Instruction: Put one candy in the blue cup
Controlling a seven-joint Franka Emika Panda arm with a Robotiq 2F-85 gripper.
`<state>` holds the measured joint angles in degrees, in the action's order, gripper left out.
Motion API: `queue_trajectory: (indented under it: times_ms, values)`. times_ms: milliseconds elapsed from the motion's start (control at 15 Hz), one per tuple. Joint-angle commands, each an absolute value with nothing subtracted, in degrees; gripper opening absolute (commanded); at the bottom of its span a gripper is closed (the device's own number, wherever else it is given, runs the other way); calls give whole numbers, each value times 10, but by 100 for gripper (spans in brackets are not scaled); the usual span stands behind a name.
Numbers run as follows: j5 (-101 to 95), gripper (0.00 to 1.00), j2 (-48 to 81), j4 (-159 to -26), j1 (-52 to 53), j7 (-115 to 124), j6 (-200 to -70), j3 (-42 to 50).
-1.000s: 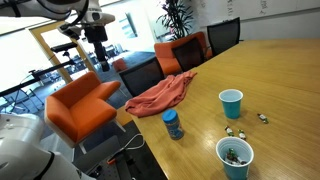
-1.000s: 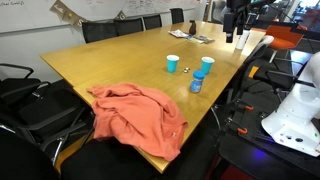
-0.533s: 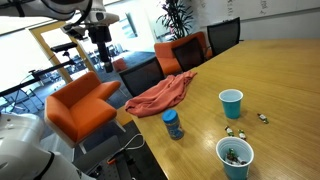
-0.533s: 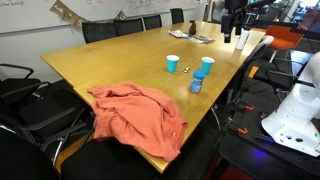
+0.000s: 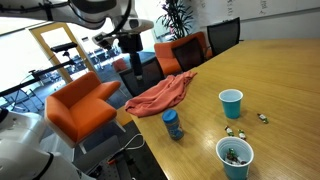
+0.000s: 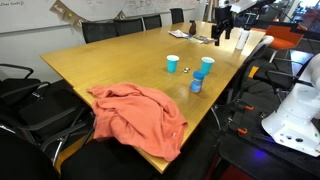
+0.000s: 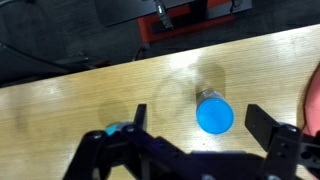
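Observation:
Two light turquoise cups stand on the wooden table in both exterior views. One [image 5: 231, 103] [image 6: 173, 63] looks empty. The nearer one [image 5: 235, 158] [image 6: 207, 65] holds several candies. A few loose candies [image 5: 241, 131] lie between them. My gripper [image 5: 134, 68] [image 6: 222, 25] hangs high in the air over the table edge and is empty. In the wrist view its jaws [image 7: 195, 112] stand wide open. Far below them is the cap of a stubby blue bottle [image 7: 214, 116]. A turquoise bit [image 7: 112, 129] shows behind the left finger.
The blue bottle [image 5: 172, 124] [image 6: 196, 83] stands near the table edge by the cups. An orange-red cloth [image 5: 160, 93] [image 6: 140, 115] drapes over the table's end. Orange and black chairs [image 5: 80, 105] stand around the table. Papers [image 6: 185, 35] lie at the far end.
The arm has swung with the gripper towards the table, rightward in an exterior view and leftward in the other. The jaws stay open. Nothing on the table has moved.

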<state>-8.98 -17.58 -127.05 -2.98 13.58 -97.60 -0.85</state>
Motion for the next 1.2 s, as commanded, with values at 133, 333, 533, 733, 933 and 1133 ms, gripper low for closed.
queue_trajectory:
  times_ms: [133, 333, 533, 733, 933, 1133]
  values:
    - [-92, 100, -109, -1266, -52, -31, -1041, 62]
    - [-102, 100, -91, -1261, -63, -124, -1068, 89]
    - [-93, 100, -93, -1269, -64, -89, -1059, 84]
    - [-93, 100, -93, -1269, -63, -88, -1059, 81]
    - [-126, 100, -63, -1257, -68, -107, -1078, 84]
    - [-129, 100, -29, -1251, -73, -167, -1126, 97]
